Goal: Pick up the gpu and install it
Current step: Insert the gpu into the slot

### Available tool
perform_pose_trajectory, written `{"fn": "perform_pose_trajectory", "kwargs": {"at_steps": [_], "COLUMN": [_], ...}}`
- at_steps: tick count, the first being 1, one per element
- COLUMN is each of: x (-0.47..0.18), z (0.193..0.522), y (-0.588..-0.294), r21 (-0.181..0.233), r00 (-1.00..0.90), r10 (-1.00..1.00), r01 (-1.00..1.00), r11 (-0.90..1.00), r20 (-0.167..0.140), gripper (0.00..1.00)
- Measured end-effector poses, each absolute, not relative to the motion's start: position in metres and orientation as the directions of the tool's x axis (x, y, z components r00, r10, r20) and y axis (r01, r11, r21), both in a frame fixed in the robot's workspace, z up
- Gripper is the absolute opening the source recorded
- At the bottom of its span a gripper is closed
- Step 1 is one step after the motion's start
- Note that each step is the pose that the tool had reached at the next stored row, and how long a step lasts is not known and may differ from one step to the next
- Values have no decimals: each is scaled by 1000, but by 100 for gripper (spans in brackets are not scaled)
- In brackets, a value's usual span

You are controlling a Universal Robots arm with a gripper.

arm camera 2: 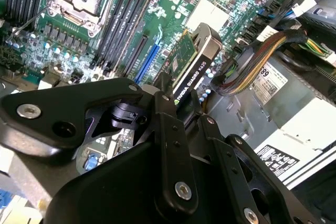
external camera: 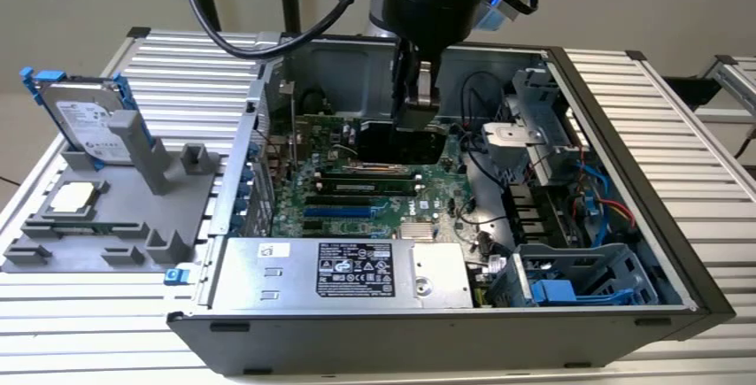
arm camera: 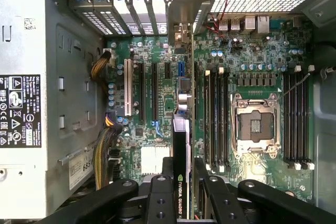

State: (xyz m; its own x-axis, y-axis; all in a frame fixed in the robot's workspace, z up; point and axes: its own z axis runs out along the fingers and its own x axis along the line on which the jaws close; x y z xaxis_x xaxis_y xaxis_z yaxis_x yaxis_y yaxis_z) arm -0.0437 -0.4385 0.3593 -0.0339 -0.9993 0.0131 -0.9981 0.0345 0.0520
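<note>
My gripper (external camera: pixel 413 115) is inside the open computer case (external camera: pixel 614 111), shut on the gpu (external camera: pixel 402 143), a thin card with a black cover. The card hangs on edge well above the green motherboard (external camera: pixel 354 195). In the second wrist view the gpu (arm camera 2: pixel 191 61) shows its black cover and green board, gripped between the fingers of the gripper (arm camera 2: pixel 177 95). In the first wrist view the gpu (arm camera: pixel 181 140) is seen edge-on over the expansion slots (arm camera: pixel 142 93), its metal bracket (arm camera: pixel 181 9) toward the case's rear slot openings, with the gripper (arm camera: pixel 182 174) clamped on it.
A silver hard drive with blue rails (external camera: pixel 88 119) stands in a grey fixture (external camera: pixel 106 234) at the exterior view's left, with a square CPU chip (external camera: pixel 73 195) on it. The power supply (external camera: pixel 343 270), cable bundle (arm camera 2: pixel 252 66), CPU socket (arm camera: pixel 255 124) and drive cage (external camera: pixel 567 283) surround the board.
</note>
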Motion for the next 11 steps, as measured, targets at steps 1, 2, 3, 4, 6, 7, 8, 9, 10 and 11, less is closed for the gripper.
{"fn": "perform_pose_trajectory", "kwargs": {"at_steps": [1,2,3,4,6,7,8,9,10,11], "x": [-44,-44,-44,-44,-44,-44,-44,-44,-44,-44], "z": [359,359,359,358,358,357,356,356,356,355], "y": [-438,-438,-438,-438,-438,-439,-438,-438,-438,-438], "r21": [52,52,52,52,52,52,52,52,52,52], "r00": [-34,-35,-35,-37,-42,-45,-49,-53,-58,-64], "r10": [-999,-999,-999,-999,-999,-999,-999,-998,-998,-998], "r01": [-998,-998,-998,-998,-998,-998,-997,-997,-997,-997], "r11": [35,35,36,38,42,46,50,54,58,65], "r20": [13,13,13,13,13,13,13,13,13,13], "gripper": [0,0,0,0,0,0,0,0,0,0]}}
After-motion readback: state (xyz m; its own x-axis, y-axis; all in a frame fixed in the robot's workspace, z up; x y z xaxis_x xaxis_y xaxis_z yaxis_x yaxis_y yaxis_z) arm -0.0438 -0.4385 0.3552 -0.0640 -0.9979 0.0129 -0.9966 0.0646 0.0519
